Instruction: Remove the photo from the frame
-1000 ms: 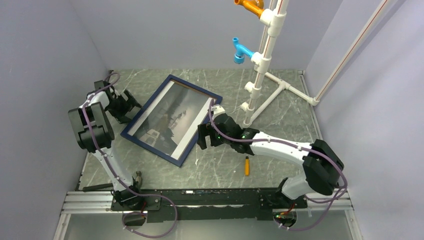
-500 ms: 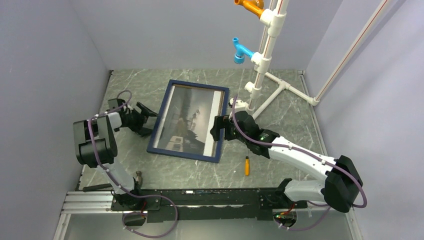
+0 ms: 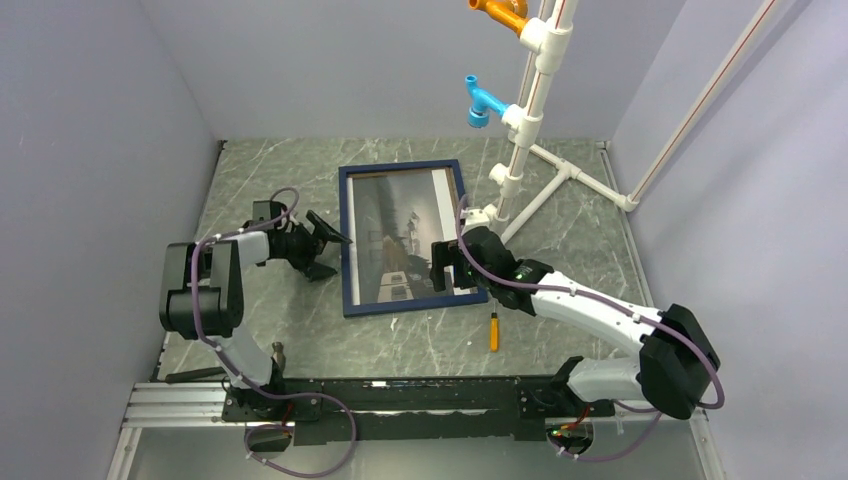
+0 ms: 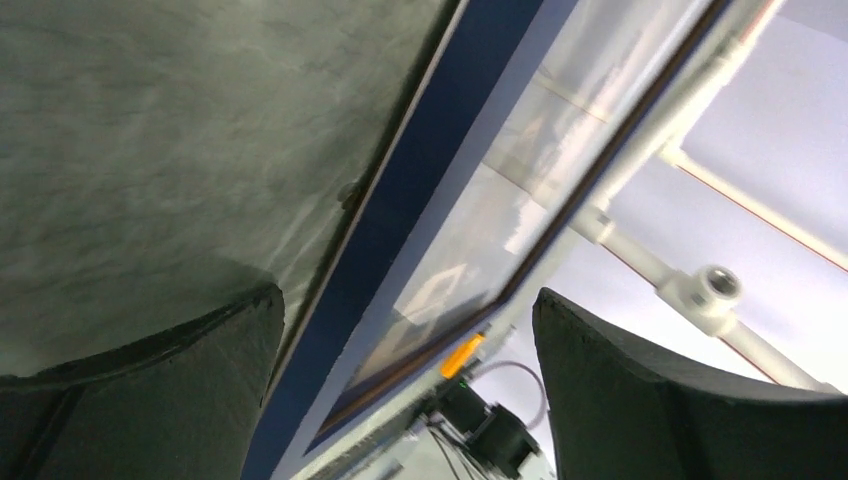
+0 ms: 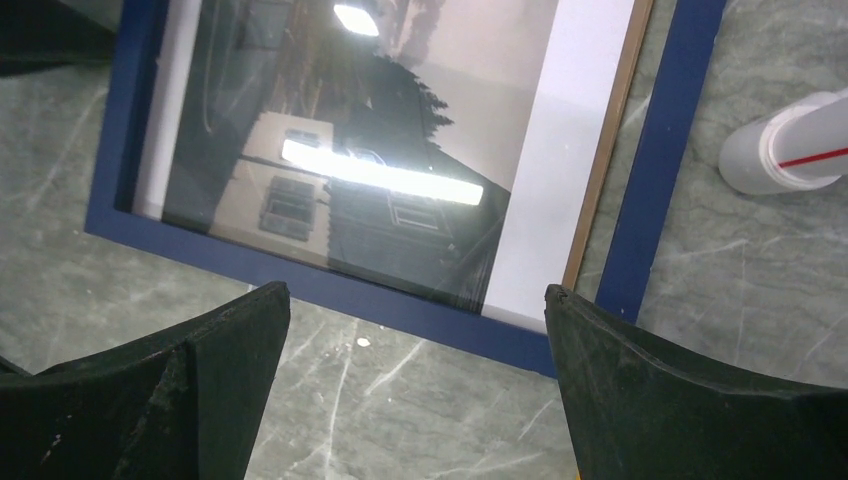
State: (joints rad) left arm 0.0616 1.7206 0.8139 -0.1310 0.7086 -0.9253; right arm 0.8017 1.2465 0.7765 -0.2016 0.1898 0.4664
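Observation:
The navy blue frame (image 3: 347,245) lies flat mid-table, its long sides running away from me. Inside it the photo (image 3: 405,235) shows a dark scene with white strips. My left gripper (image 3: 330,250) stands open low at the frame's left rail. In the left wrist view that frame rail (image 4: 400,240) runs between the two fingers (image 4: 150,390), beside the photo (image 4: 520,170); I cannot tell if they touch it. My right gripper (image 3: 441,268) hovers open over the right side. Its wrist view shows the photo (image 5: 370,130), a thin brown board edge and the frame's rail (image 5: 660,150), nothing gripped.
A white pipe stand (image 3: 520,130) with blue (image 3: 483,100) and orange (image 3: 497,12) fittings rises just right of the frame; its foot (image 5: 790,155) is close to the right rail. A small orange-handled tool (image 3: 493,331) lies near the right arm. Grey walls enclose three sides.
The frame has swung from a diagonal lie to nearly square with the table. The left gripper followed its left rail toward the centre; the right gripper stayed at its right side. Both stayed open.

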